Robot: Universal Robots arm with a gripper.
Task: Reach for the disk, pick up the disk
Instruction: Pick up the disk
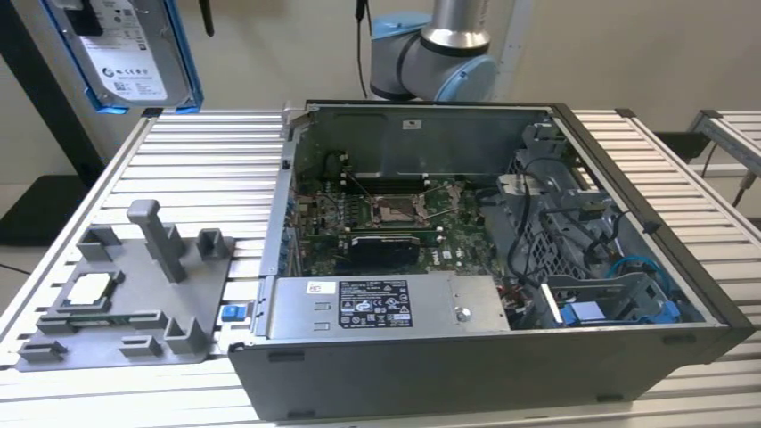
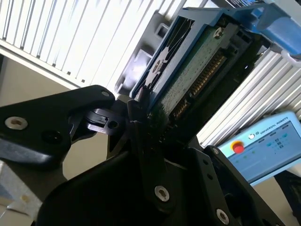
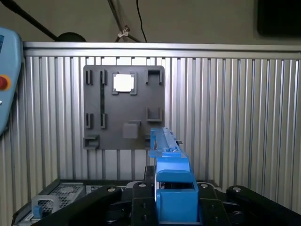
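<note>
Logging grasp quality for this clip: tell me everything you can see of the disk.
The disk is a flat silver rectangle with a white printed label, framed by bright blue plastic rails. In the exterior view it hangs roughly upright at that view's upper left, above the ribbed table and outside the computer case. The second wrist view shows its green circuit-board side and a connector row. The claw is shut on one end; nothing else touches it.

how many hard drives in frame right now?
1. The disk is held in the gripper, high above the table at the exterior view's upper left. Others may be hidden inside the computer case.
</note>
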